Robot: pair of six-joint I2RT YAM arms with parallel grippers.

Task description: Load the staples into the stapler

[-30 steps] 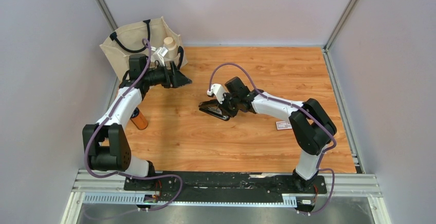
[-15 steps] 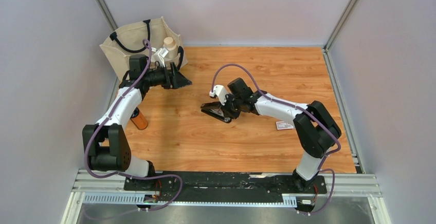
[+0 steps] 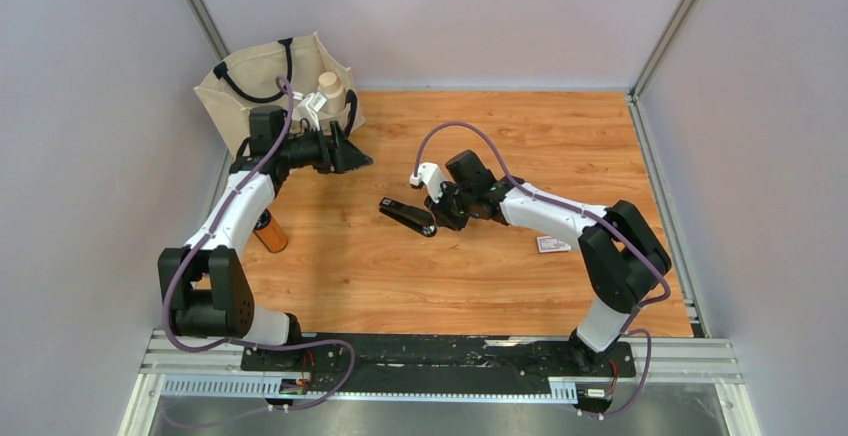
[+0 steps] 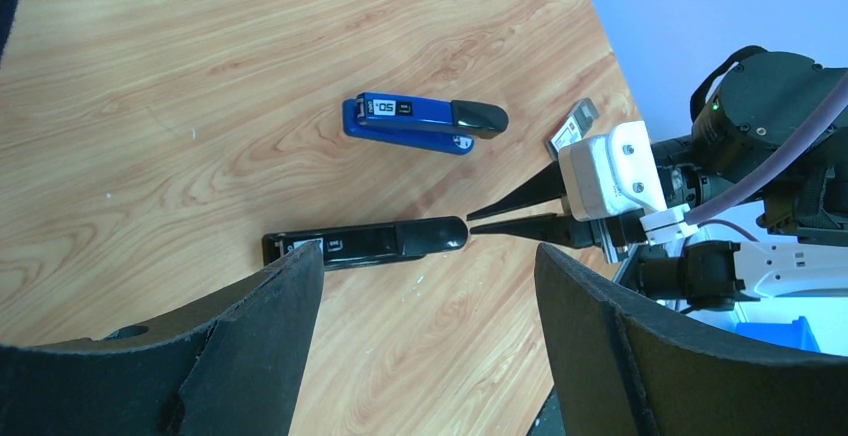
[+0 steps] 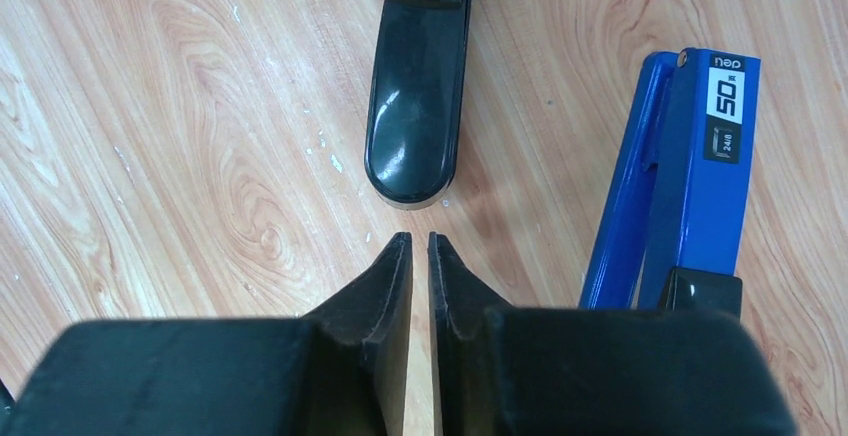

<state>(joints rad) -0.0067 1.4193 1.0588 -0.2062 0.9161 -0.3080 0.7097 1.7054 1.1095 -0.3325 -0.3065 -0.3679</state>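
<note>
What looks like the staples' box (image 3: 552, 245) lies on the desk (image 3: 560, 146) well right of the closed black stapler (image 4: 365, 241), untouched; the right gripper (image 5: 420, 244), jaws pinched almost together on nothing, aims at that stapler's rounded end, backing away from it; a blue stapler (image 4: 420, 121) lies beside; the left gripper (image 4: 428, 256) hovers, jaws spread wide, empty

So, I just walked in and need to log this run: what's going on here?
The right gripper, shut and empty, points at the rounded end of a closed black stapler lying on the table; a blue stapler lies beside it. The left gripper hangs open off to the side. The staple box sits untouched, but the black stapler has just been shut.
</note>
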